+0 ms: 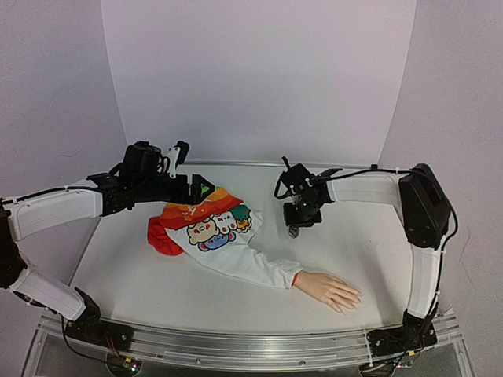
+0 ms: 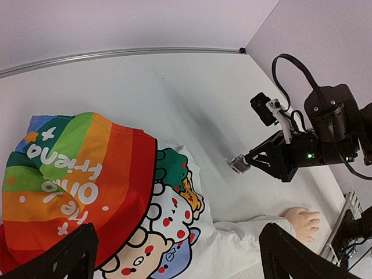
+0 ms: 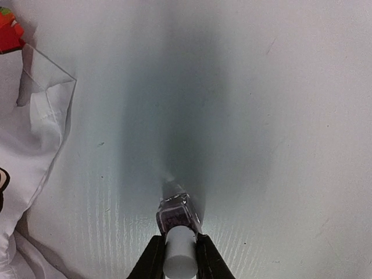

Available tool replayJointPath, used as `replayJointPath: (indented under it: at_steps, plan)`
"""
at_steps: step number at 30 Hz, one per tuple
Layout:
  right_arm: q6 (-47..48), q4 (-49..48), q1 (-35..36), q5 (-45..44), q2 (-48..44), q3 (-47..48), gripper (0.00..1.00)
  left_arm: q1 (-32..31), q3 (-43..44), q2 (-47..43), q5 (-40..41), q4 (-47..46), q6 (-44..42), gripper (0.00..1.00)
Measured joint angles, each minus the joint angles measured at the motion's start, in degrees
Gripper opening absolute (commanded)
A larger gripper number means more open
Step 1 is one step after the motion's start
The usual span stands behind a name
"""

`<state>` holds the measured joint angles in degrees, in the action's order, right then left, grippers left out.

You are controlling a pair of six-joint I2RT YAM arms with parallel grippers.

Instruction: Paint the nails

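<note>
The pale mannequin hand lies palm down at the front right, its wrist inside a white sleeve. Its nails sit at the fingertips, too small to tell their colour. The hand also shows in the left wrist view. My right gripper is shut on the pale cap of a small clear bottle of dark polish, held low over the table behind the hand; whether the bottle touches the table I cannot tell. My left gripper hangs open above the shirt, holding nothing.
A child's shirt with rainbow stripes and cartoon animals lies spread across the middle, its white sleeve running to the mannequin hand. White walls close the table at the back and sides. A metal rail runs along the near edge.
</note>
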<state>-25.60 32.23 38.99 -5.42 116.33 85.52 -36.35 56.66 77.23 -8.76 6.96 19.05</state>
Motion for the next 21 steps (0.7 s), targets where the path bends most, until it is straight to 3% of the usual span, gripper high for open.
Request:
replayJointPath:
  at_steps: [4,10,15,21]
  plan:
    - [0.38,0.06,0.43,-0.98,-0.02,0.0,0.0,-0.11,0.0,0.0,-0.03,0.0,-0.02,1.0]
    - [2.63,0.79,0.65,-0.82,-2.51,-0.72,0.0,-0.6,1.23,1.63,-2.28,-0.84,-0.67,1.0]
    - [8.91,1.1,0.63,4.19,-12.24,-3.75,0.0,-1.49,1.44,2.97,-10.72,-3.76,-2.37,1.0]
    - [18.22,0.81,0.54,18.98,-24.37,-5.72,0.0,-1.97,1.51,5.45,-25.69,-9.62,-6.26,0.95]
